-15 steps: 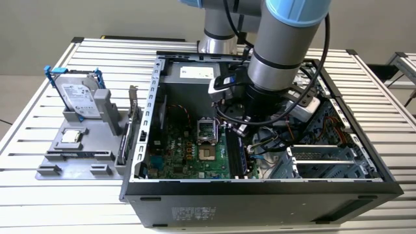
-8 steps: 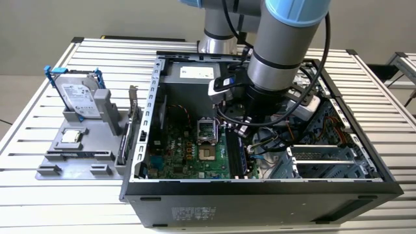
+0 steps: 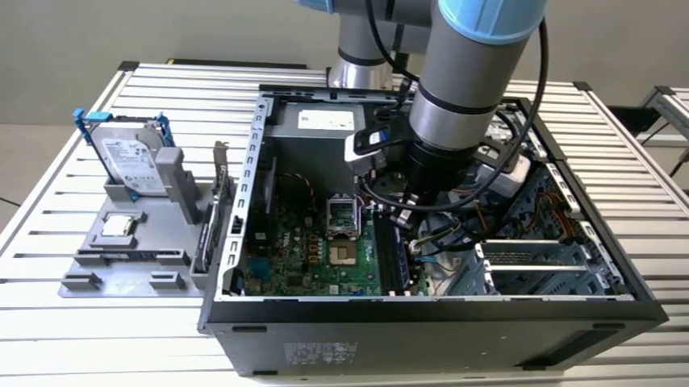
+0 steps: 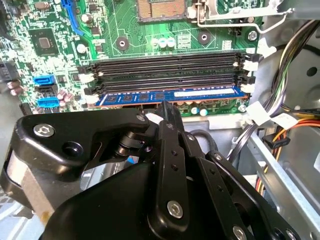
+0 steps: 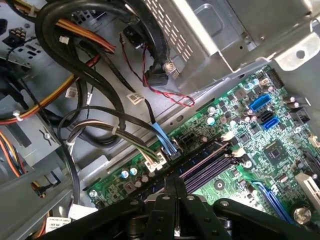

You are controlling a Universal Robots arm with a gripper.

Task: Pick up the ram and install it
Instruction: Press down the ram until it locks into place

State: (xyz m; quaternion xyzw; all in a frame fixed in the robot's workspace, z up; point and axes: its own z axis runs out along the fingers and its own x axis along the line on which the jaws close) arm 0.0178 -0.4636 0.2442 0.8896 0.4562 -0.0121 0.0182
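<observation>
One blue ram (image 4: 170,95) stick is sitting in the slot of the motherboard (image 4: 150,45) closest to the end effector (image 4: 166,111), lying flat along the row of black slots (image 4: 165,70). In the second wrist view the end effector's black fingers (image 4: 170,117) are pressed together right at the stick's top edge, looks like touching it or just above. Past the slots there's the empty processor socket (image 4: 160,9). In the exterior view the arm (image 3: 473,72) reaches down into the open PC case (image 3: 431,322). On the worktop (image 3: 64,201), at the exterior view's left, a gray holder (image 3: 129,258) carries a hard drive (image 3: 135,161) with blue brackets and a small silver chip (image 3: 119,226).
</observation>
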